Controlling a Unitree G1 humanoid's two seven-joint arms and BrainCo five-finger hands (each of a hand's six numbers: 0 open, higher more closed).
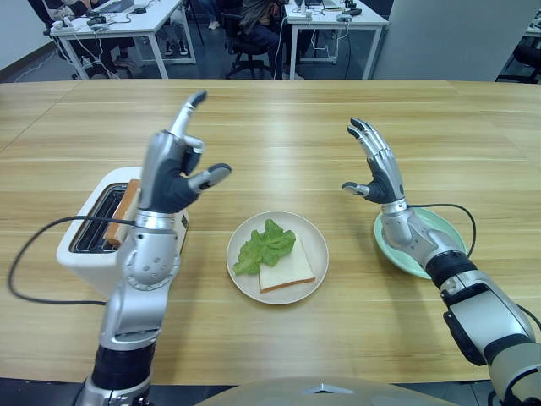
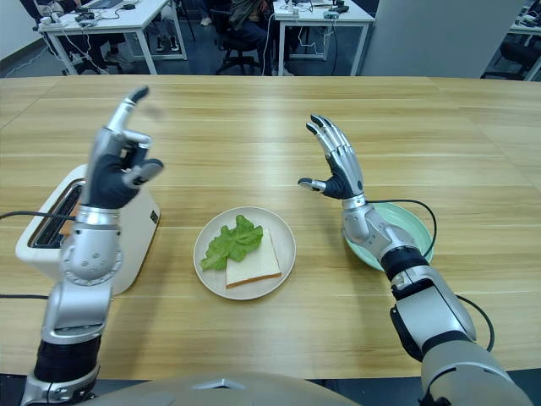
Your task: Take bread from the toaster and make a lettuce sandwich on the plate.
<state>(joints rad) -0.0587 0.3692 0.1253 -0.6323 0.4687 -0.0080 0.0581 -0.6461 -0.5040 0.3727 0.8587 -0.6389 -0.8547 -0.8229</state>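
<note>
Bread slice (image 1: 127,200) stands on edge in the toaster (image 1: 76,258), long edge front-to-back, just below the nearer left hand (image 1: 173,173), fingers loosely spread, empty; right hand (image 1: 382,176), open and empty, well right of it.

Wooden surface (image 1: 279,127) carries: white toaster (image 1: 76,258), below left hand (image 1: 176,169); white plate (image 1: 309,233) btwn both hands, nearer robot; pale-green dish (image 1: 444,233) below right hand (image 1: 378,167).

You lose a corner of the toaster (image 1: 89,222) behind the left arm (image 1: 144,271), part of the green dish (image 1: 446,227) under the right forearm (image 1: 410,233), and some bread (image 1: 287,271) under lettuce (image 1: 264,245)
</note>
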